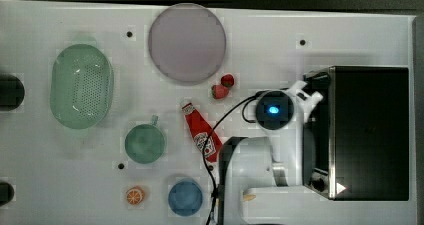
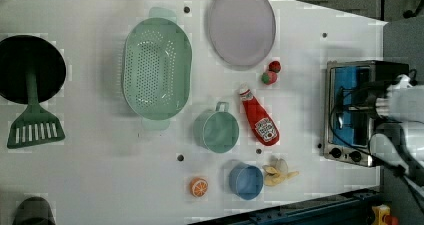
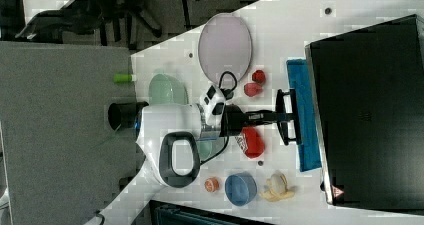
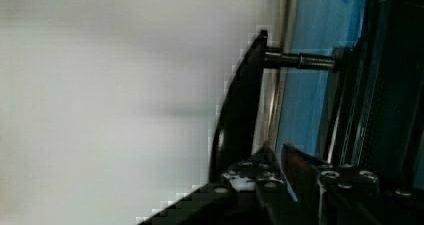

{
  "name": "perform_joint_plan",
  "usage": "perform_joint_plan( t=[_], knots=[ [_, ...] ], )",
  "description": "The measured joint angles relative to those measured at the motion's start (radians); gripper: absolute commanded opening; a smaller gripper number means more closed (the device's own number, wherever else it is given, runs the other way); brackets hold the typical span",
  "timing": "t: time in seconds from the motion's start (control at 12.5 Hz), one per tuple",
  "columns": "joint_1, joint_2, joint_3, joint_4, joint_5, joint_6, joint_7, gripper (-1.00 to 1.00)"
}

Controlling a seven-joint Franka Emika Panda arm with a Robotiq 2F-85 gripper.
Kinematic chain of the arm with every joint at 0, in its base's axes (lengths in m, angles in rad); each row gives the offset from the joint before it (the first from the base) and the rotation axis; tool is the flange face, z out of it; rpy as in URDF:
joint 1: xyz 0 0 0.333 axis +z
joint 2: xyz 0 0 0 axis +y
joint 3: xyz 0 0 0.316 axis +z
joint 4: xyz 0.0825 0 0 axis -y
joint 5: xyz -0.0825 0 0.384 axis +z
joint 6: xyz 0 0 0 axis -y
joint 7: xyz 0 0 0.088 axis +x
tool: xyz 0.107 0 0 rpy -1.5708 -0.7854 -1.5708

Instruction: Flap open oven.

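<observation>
The oven (image 3: 367, 120) sits at the right end of the white counter (image 1: 280, 35) in the top view, a black box with a silver front frame and blue-tinted glass door (image 3: 304, 115). In the right view the door stands out from the oven's front, its blue pane seen edge-on between the black body and the dark bar handle (image 3: 285, 116).

The end effector (image 3: 280, 116) reaches steeply down from the right view's left and meets that handle at about its middle — the fingers are nearly closed behind the bar, between it and the door. In the wrist view the black finger (image 4: 250, 170) lies against the handle (image 4: 240, 115), with the blue glass (image 4: 310, 85) just beyond it and one of the handle's metal standoffs (image 4: 300, 61) running from bar to door. So the oven lies right beside the end effector, touching it at the handle, with the black body further on past the door.

In the left view the arm's white wrist (image 2: 400, 102) hangs over the oven's front, and the two small black knobs (image 2: 345, 154) sit to one side of it on the silver frame.

Behind the end effector, back along the arm in the right view, lie a red ketchup bottle (image 3: 251, 141) and two strawberries (image 3: 255, 83) — near the arm but apart from the oven.
</observation>
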Motion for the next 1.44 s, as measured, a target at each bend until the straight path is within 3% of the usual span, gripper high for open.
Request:
perform_joint_plan(
  t=[0.24,0.64,0.8,1.2,1.44],
  knots=[
    [0.025,0.055,0.061,-0.01,-0.151,-0.005,0.182,-0.65],
    [0.118,0.212,0.107,-0.012,-0.448,-0.025,0.599,-0.65],
    [0.157,0.288,0.102,0.0,-0.502,-0.023,0.733,-0.65],
    [0.183,0.373,0.114,0.045,-0.475,-0.053,0.871,-0.65],
    [0.185,0.326,0.104,0.047,-0.259,-0.016,0.887,-0.65]
  ],
)
